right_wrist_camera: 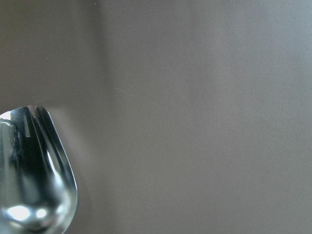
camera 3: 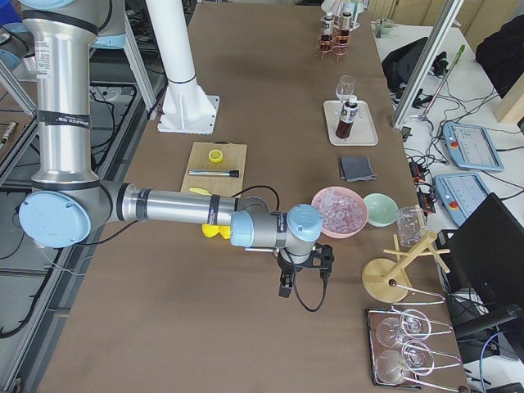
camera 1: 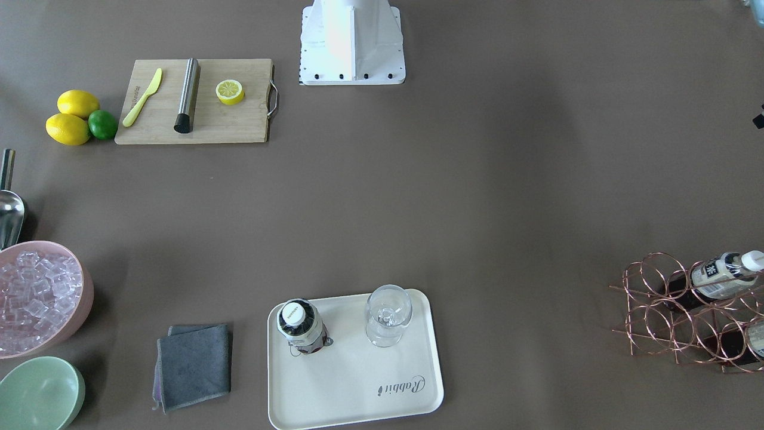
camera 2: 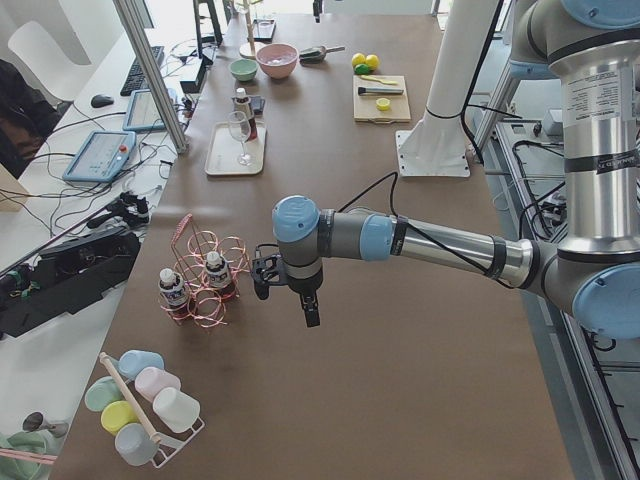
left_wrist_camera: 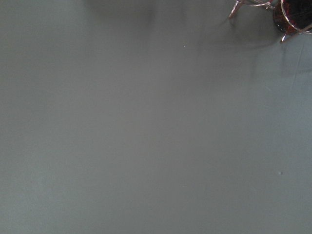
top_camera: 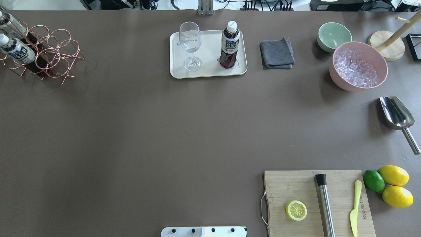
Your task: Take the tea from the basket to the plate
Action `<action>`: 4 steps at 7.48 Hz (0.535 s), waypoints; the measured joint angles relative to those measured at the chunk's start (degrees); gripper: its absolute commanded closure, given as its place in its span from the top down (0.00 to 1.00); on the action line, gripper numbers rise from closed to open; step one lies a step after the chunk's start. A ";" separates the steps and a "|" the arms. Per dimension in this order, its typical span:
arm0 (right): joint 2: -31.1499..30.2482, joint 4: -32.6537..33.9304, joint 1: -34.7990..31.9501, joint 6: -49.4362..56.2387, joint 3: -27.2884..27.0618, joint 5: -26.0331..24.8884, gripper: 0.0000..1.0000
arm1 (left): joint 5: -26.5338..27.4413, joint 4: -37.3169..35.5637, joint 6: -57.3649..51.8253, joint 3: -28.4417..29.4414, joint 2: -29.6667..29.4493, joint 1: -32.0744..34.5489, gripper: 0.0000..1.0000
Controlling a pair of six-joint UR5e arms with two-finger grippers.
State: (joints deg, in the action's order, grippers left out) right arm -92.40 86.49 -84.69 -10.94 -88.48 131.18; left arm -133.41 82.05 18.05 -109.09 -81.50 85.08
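Basket (top_camera: 49,56) at upper left of the overhead view, its copper rings cradling two bottles slantwise, likely so they can't roll. Across to upper middle: the plate (top_camera: 210,70), with a wine glass (top_camera: 190,42) on its left half and the tea (top_camera: 229,46) upright on its right half, apart from the glass. It shows dark brown liquid, a white cap and a white-and-blue label. Looks delivered, ready for pouring. Left claw (camera 2: 262,273) hangs near the basket, right claw (camera 3: 318,258) near the ice bowl (camera 3: 338,211); both are open.

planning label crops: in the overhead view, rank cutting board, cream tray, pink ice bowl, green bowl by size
1. cutting board (nearest camera, partly cropped)
2. cream tray
3. pink ice bowl
4. green bowl
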 measured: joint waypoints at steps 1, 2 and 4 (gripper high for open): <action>0.06 0.05 0.02 -0.03 0.21 0.02 1.00 | 0.00 0.02 -2.11 -0.02 0.00 0.02 0.99; 0.09 0.07 0.05 -0.04 0.34 0.04 1.00 | -0.01 -0.05 -5.74 0.00 0.17 0.17 0.99; 0.11 0.08 0.05 -0.05 0.47 0.08 1.00 | -0.01 -0.12 -9.45 0.20 0.41 0.38 0.99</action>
State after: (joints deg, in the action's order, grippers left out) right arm -92.29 86.57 -84.64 -10.99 -88.01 131.26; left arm -133.42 81.93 8.59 -108.89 -81.09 85.46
